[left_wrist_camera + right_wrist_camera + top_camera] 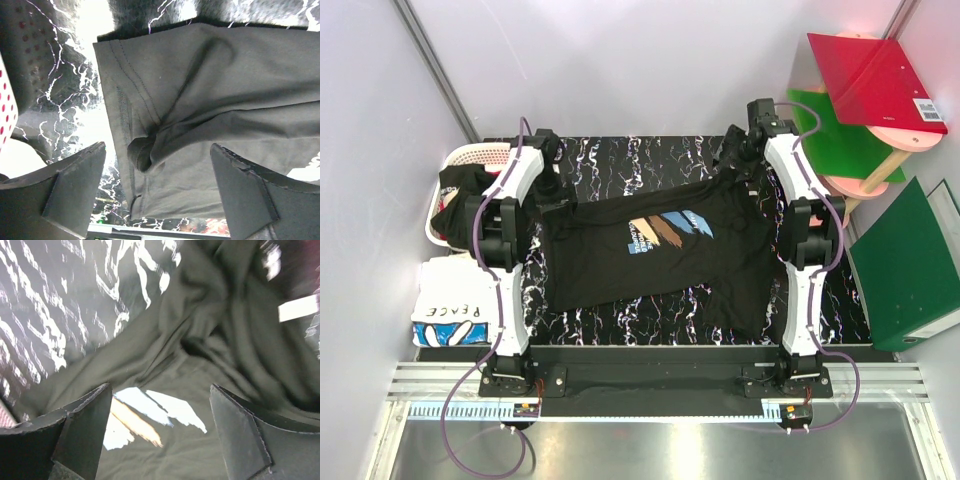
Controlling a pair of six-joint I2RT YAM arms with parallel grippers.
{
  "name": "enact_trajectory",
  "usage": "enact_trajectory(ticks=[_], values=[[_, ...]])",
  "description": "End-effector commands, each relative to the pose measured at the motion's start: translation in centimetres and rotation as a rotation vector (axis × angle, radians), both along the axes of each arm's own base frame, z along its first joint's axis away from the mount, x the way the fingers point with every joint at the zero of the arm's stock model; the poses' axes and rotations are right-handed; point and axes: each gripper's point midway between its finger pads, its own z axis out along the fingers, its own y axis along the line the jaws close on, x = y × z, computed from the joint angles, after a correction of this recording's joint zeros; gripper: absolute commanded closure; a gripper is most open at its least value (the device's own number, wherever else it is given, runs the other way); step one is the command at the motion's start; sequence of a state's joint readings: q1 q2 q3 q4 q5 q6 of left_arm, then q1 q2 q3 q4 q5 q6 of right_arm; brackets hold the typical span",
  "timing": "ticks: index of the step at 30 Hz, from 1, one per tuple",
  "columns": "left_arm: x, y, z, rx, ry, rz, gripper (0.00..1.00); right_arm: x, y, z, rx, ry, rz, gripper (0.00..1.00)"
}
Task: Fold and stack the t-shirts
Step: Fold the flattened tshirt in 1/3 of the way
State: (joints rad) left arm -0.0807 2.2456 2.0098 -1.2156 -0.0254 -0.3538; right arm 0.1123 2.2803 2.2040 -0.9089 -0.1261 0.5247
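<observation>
black marble-veined table (pixel 620 150) fills the cell between pale walls, with a red folder (pixel 875 75) and a green folder (pixel 910 265) off to one side

the black t-shirt (pixel 650 260) lies spread across the table, print (pixel 665 232) up, reaching from one gripper to the other

the left gripper (pixel 157 146) hangs over one end of the shirt with its fingers (pixel 75 185) spread wide and nothing between them but air; under the gap lies a stitched edge of the cloth with a small raised fold, and bare table shows just outside that edge, beneath the finger on the view's left side

the right gripper (pixel 160 386) is likewise released, fingers (pixel 240 430) well apart above the shirt; pale blue and tan strokes of the print sit under the gap, near the finger on the view's left, and rumpled folds bunch up beyond the fingertips

behind the left arm, a white basket (pixel 480 155) holds dark cloth (pixel 455 195), and a white t-shirt (pixel 450 315) lettered "peace" lies beside the arm's base, well apart from both sets of fingers
</observation>
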Motion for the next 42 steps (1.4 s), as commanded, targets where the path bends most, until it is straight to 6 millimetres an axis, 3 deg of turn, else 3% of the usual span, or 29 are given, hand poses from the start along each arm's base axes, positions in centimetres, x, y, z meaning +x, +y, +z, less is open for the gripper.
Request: enact_trajectory(ticks=[1, 3, 9, 13, 15, 16, 17, 18, 19, 22, 29, 34, 36, 42], values=[[-0.3, -0.3, 0.5, -0.016, -0.016, -0.025, 0.12, -1.4, 3.4, -2.7, 0.146, 0.091, 0.083, 0.15], [-0.4, -0.1, 0.2, -0.008, -0.010, -0.027, 0.12, -1.5, 3.8, -4.5, 0.136, 0.123, 0.086, 0.15], [-1.1, -0.2, -0.6, -0.014, 0.006, -0.027, 0.12, -0.3, 4.0, -6.4, 0.110, 0.124, 0.093, 0.16], [-1.0, -0.3, -0.9, -0.016, 0.006, -0.027, 0.22, 0.4, 4.3, -7.9, 0.103, 0.134, 0.094, 0.17], [-1.1, -0.2, -0.9, -0.016, 0.008, -0.028, 0.33, 0.5, 4.6, -8.6, 0.117, 0.146, 0.104, 0.36], [-1.0, -0.3, -0.8, -0.016, 0.006, -0.028, 0.51, 0.5, 4.6, -8.7, 0.122, 0.149, 0.103, 0.54], [-1.2, -0.2, -0.9, -0.015, 0.011, -0.030, 0.63, 0.5, 4.8, -8.6, 0.128, 0.153, 0.100, 0.91], [-1.3, -0.2, -1.0, -0.014, 0.015, -0.028, 0.71, 0.4, 4.9, -8.5, 0.130, 0.155, 0.101, 0.97], [-1.4, -0.2, -0.9, -0.014, 0.014, -0.028, 0.86, 0.3, 5.0, -8.2, 0.131, 0.154, 0.103, 1.00], [-1.8, -0.1, -1.4, -0.007, 0.032, -0.024, 1.00, -0.4, 5.0, -7.0, 0.116, 0.150, 0.120, 1.00], [-2.0, 0.0, -1.6, -0.002, 0.040, -0.019, 1.00, -4.3, 3.9, -2.7, 0.067, 0.145, 0.134, 1.00], [-2.2, 0.0, -2.0, 0.001, 0.053, -0.025, 1.00, -7.4, 2.9, -0.8, 0.042, 0.155, 0.124, 1.00], [-2.4, 0.0, -2.3, 0.000, 0.062, -0.028, 1.00, -9.2, 2.7, -1.0, 0.041, 0.195, 0.124, 1.00], [-3.1, 0.1, -2.7, 0.025, 0.085, -0.048, 1.00, -15.1, 2.5, -5.3, 0.061, 0.429, 0.124, 1.00]])
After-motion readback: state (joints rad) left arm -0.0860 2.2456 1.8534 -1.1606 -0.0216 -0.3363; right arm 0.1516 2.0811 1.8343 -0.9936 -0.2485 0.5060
